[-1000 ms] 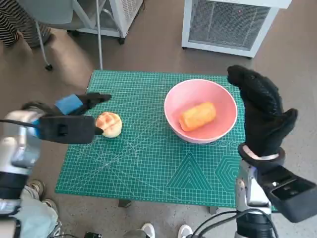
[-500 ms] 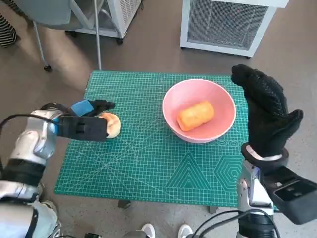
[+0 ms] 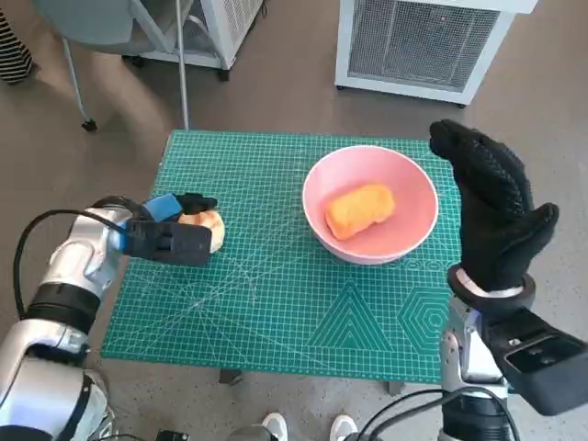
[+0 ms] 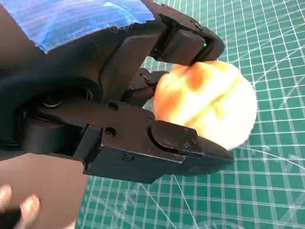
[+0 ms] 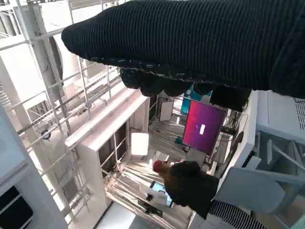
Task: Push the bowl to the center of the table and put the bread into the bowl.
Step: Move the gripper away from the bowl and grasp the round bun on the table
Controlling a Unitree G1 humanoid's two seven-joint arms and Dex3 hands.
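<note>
Head view: left hand (image 3: 170, 237) closes round the bread roll (image 3: 208, 223), well left of the pink bowl (image 3: 370, 204); the bowl's orange bread (image 3: 360, 209) lies lengthwise, left to right. Right hand (image 3: 493, 213) raised beside the bowl, fingers extended, empty.
Left wrist view: fingers (image 4: 183, 138) clamp the roll (image 4: 205, 102) on both sides.

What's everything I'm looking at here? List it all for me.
cutting mat: one, green, covering the table
bowl: one, pink, right of the mat's middle
bread loaf: one, orange, inside the bowl
round bun: one, pale golden, on the mat's left side
white units: two, on the floor beyond the table
left hand: black with blue tape, fingers around the bun
right hand: black glove, raised beside the bowl, holding nothing
</note>
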